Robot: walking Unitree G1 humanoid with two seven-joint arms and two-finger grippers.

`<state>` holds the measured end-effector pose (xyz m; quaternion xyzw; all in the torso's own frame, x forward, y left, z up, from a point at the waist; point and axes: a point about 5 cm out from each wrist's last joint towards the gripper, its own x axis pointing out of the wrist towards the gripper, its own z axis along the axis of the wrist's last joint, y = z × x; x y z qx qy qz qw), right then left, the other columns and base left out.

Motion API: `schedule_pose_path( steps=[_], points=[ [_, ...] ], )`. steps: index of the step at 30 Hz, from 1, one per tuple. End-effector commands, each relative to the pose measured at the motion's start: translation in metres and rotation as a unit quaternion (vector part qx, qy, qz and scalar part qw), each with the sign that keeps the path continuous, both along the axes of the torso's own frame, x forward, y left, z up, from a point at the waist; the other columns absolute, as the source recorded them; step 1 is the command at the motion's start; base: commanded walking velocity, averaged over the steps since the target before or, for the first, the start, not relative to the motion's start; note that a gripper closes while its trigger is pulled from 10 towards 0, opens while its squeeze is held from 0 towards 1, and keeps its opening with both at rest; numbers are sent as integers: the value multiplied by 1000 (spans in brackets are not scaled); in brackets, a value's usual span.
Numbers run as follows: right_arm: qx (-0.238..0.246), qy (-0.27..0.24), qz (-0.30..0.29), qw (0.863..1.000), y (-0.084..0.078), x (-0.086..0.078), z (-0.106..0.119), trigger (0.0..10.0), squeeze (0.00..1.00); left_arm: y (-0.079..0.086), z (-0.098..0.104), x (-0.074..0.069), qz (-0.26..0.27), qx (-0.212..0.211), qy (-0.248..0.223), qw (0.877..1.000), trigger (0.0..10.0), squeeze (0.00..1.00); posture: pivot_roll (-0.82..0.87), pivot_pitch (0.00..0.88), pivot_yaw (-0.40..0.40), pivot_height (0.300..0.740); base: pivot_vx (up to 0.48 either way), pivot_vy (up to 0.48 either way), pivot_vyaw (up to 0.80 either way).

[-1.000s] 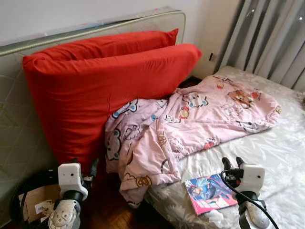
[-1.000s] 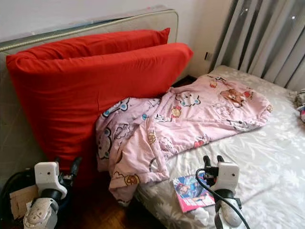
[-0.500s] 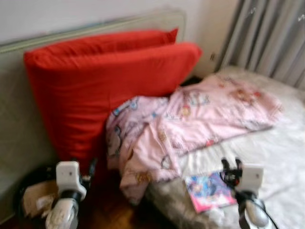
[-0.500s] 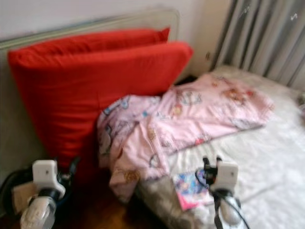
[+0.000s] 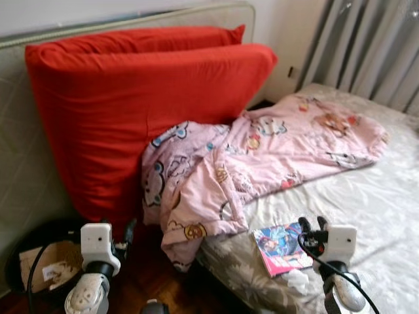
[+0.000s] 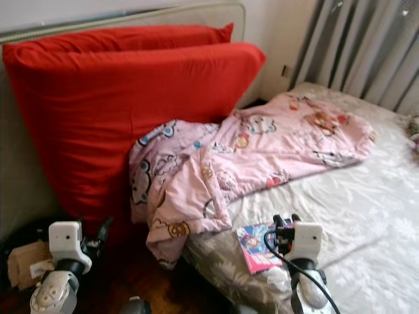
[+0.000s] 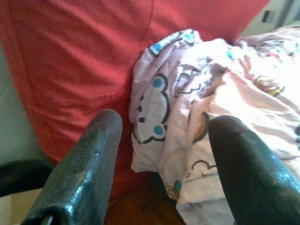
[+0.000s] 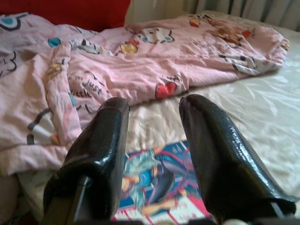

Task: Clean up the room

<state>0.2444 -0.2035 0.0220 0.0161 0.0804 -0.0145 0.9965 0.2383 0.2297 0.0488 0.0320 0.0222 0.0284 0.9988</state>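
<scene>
A bedroom seen from the robot's head, looking down at a bed corner. At far left, low on the dark wood floor, a black basket (image 5: 19,261) holds what looks like crumpled cardboard, though shadow makes its contents hard to read. Just beside it the left gripper (image 5: 124,233) hovers over the floor, its two black fingers spread apart and holding nothing, aimed toward the foot of two big red pillows (image 5: 144,111) propped upright against a pale quilted headboard (image 5: 26,170). Leaning against the pillows and spilling right across the bed lies a rumpled pink blanket (image 5: 262,163) printed with cartoon bears; one corner hangs off the mattress edge toward the floor. Further right, on the grey patterned bedsheet (image 5: 380,209), a colourful comic book (image 5: 281,247) lies flat near the mattress edge, with a bit of white crumpled paper (image 5: 296,281) just below it. The right gripper (image 5: 311,224) hovers above and short of the book, fingers parted and empty. The book sits below and slightly ahead of those fingertips, its long side running roughly along the gripper's reach, so the right arm is plainly the nearer one for a pick. Grey curtains (image 5: 373,46) hang at far right
</scene>
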Motion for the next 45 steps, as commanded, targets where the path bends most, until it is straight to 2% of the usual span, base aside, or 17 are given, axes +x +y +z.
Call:
schedule_pose_path(
  steps=[1, 14, 23, 28, 35, 45],
  points=[
    [3, -13, 7, 1000, 2, 3, 4, 10000, 0, -2, 2, 2, -8, 3, 1, 1000, 10000, 0, -14, 0, -54, 613, 0, 0, 0],
    [43, -18, -19, 999, 1, 4, 6, 10000, 0, -1, 4, 2, -21, 14, 6, 1000, 10000, 0, -8, 0, -34, 609, 0, 0, 0],
    [22, 0, 0, 1000, 1, -3, 0, 10000, 0, -3, 5, 4, -26, 13, 11, 1000, 10000, 0, -10, 0, -34, 609, 0, 0, 0],
    [24, 2, 25, 999, 8, -5, -1, 10000, 0, -3, 5, 3, -23, 12, 11, 1000, 10000, 0, -7, 0, -37, 609, 0, 0, 740],
    [39, 6, 26, 999, 10, -6, -2, 10000, 0, -2, 5, 2, -25, 13, 13, 1000, 10000, 0, -11, 0, -33, 609, 0, 0, 712],
    [45, 14, 11, 999, 9, -7, -5, 10000, 0, -2, 7, 5, -32, 16, 13, 999, 10000, 0, -9, 0, -27, 609, 0, 0, 0]
  ],
)
